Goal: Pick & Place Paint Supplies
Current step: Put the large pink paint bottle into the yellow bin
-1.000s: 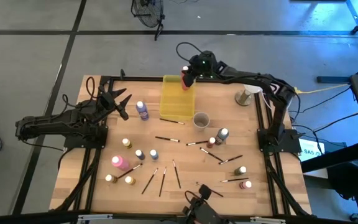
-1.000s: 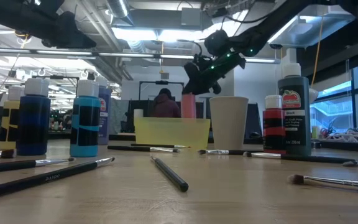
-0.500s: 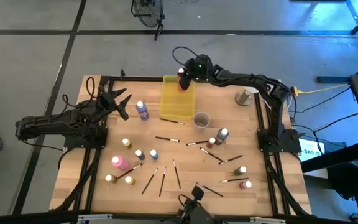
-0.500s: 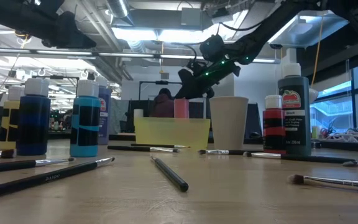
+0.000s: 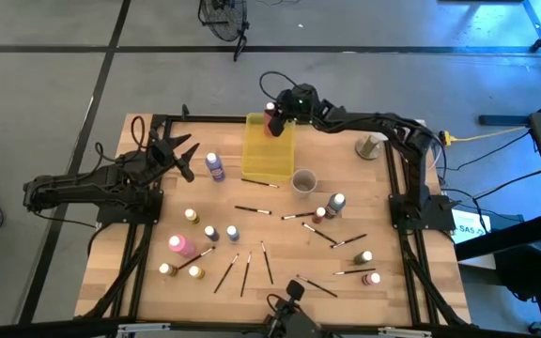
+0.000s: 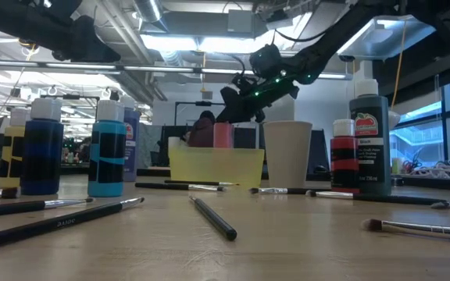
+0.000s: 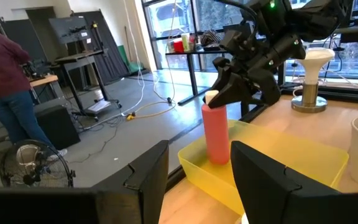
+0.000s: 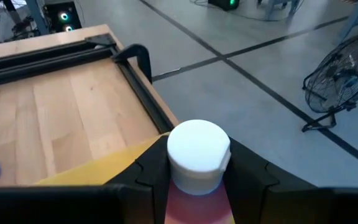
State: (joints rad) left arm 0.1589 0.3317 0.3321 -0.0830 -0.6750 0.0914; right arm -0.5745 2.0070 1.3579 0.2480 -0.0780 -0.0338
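Counting the things on the table

There are twelve paint bottles [image 5: 214, 166] in all. Two of them are pink: one pink bottle [image 5: 272, 117] is at the tray, and the other stands among the rest. There are about eleven thin brushes [image 5: 246, 272]; some lie close together, so the count may be off by one. There is one yellow tray [image 5: 269, 161], one white cup [image 5: 303, 180] and one small stand with a round top [image 5: 372, 145]. There are two robot arms [image 5: 92, 188], one on each side.
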